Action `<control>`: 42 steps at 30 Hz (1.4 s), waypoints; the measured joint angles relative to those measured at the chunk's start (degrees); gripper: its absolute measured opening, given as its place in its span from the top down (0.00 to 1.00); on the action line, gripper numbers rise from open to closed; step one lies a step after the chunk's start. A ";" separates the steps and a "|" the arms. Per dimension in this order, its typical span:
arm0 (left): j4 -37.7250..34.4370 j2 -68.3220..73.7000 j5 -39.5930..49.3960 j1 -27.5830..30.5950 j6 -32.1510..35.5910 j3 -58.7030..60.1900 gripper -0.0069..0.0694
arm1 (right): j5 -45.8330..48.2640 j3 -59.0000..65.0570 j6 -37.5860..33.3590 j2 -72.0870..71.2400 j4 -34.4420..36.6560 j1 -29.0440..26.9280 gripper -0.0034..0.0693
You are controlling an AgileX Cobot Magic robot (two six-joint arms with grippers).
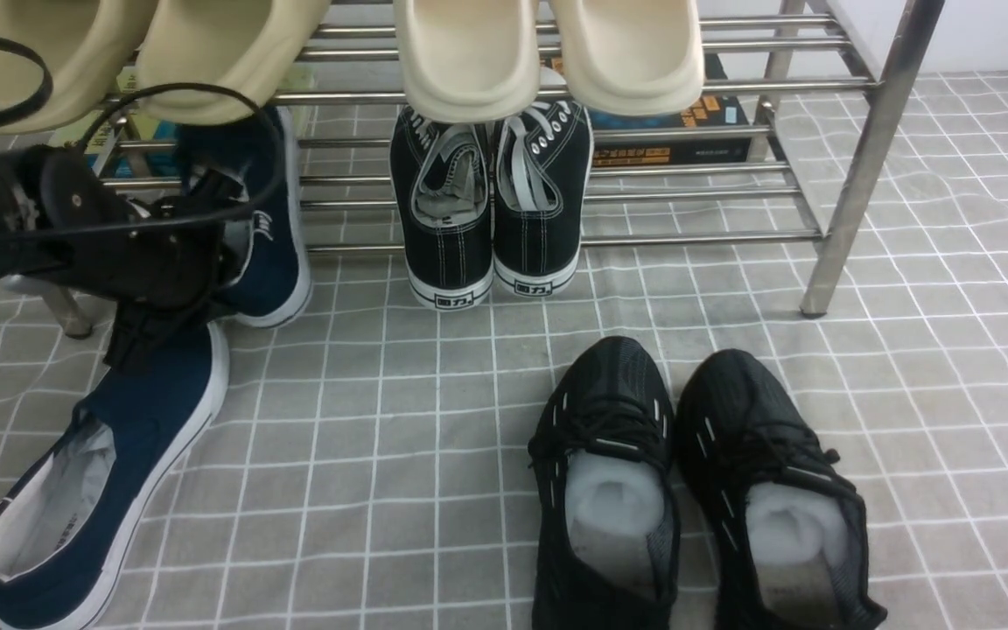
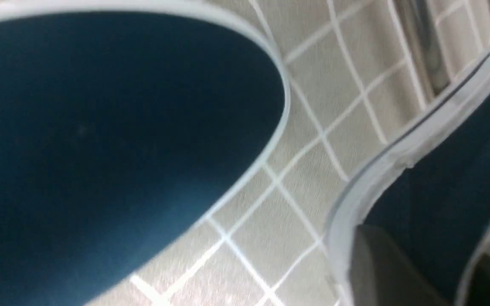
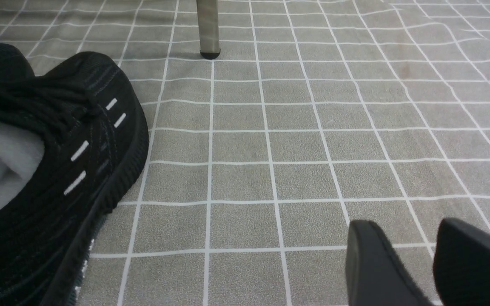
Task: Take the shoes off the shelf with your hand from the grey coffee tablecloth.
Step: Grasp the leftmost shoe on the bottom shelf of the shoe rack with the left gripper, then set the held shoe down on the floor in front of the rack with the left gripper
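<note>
On the left, one navy canvas slip-on (image 1: 163,376) is already down on the grey gridded tablecloth (image 1: 381,455), so about half the task can be judged done. Just beyond it, the left gripper (image 1: 222,249) is set at the heel end of the matching slip-on (image 1: 281,219), which is still to be taken off the lower tier of the steel-tube shoe rack (image 1: 863,175). Its fingers (image 2: 377,263) are nearly together, apparently clamped on the shoe's rear side wall; how firmly it is gripped cannot be told. Farther right, the black lace-up sneakers (image 1: 451,249) on the rack and the black mesh trainers (image 1: 609,385) on the cloth are not part of this task. At the far right, the right gripper (image 3: 402,255) is held with its fingers apart and nothing between them.
</note>
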 joint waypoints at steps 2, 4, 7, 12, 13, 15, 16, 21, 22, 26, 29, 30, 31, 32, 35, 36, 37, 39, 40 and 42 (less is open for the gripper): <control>-0.13 -1.21 1.16 -0.57 1.22 0.12 0.86 | 0.00 0.00 0.00 0.00 0.00 0.00 0.62; -0.13 -3.20 3.43 -1.07 2.55 0.12 0.86 | 0.00 0.00 0.00 0.00 0.00 0.00 0.62; 0.63 -6.25 9.42 -1.38 4.51 0.12 0.86 | 0.00 0.00 0.00 0.00 0.00 0.00 0.62; 3.39 -9.53 20.88 -1.56 5.38 0.14 0.86 | 0.00 0.00 0.00 0.00 0.00 0.00 0.62; 3.39 -9.60 20.88 -1.56 5.38 0.14 0.86 | 0.00 0.00 0.00 0.00 0.00 0.00 0.62; 5.30 -10.43 26.08 -1.56 5.38 0.19 0.86 | 0.00 0.00 0.00 0.00 0.00 0.00 0.62; 6.12 -10.61 27.66 -1.56 5.38 0.19 0.86 | 0.00 0.00 0.00 0.00 0.00 0.00 0.62; 9.36 -10.80 33.16 -3.16 5.35 0.19 0.86 | 0.00 0.00 0.00 0.00 0.00 0.00 0.62; 11.63 -10.92 34.80 -5.60 4.63 0.19 0.86 | 0.00 0.00 0.00 0.00 0.00 0.00 0.62; 18.23 -11.23 37.47 -13.87 -1.12 0.19 0.86 | 0.00 0.00 0.00 0.00 0.00 0.00 0.62; 22.09 -11.23 39.43 -17.17 -5.60 0.19 0.86 | 0.00 0.00 0.00 0.00 0.00 0.00 0.62; 24.74 -11.23 41.33 -18.93 -7.85 0.19 0.86 | 0.00 0.00 0.00 0.00 0.00 0.00 0.62; 25.31 -11.23 41.51 -19.06 -8.06 0.19 0.86 | 0.00 0.00 0.00 0.00 0.00 0.00 0.62; 26.82 -11.27 43.09 -19.65 -9.22 0.19 0.86 | 0.00 0.00 0.00 0.00 0.00 0.00 0.62; 27.90 -11.27 44.45 -19.83 -9.96 0.33 0.86 | 0.00 0.00 0.00 0.00 0.00 0.00 0.62; 28.03 -11.34 44.65 -19.83 -10.21 0.70 0.86 | 0.00 0.00 0.00 0.00 0.00 0.00 0.62; 28.17 -11.49 44.54 -19.83 -10.49 1.42 0.86 | 0.00 0.00 0.00 0.00 0.00 0.00 0.62; 27.93 -11.68 44.26 -19.83 -10.97 3.35 0.86 | 0.00 0.00 0.00 0.00 0.00 0.00 0.62; 27.86 -11.70 44.09 -19.83 -10.94 3.88 0.86 | 0.00 0.00 0.00 0.00 0.00 0.00 0.62; 27.21 -11.75 42.53 -19.83 -12.14 7.52 0.86 | 0.00 0.00 0.00 0.00 0.00 0.00 0.62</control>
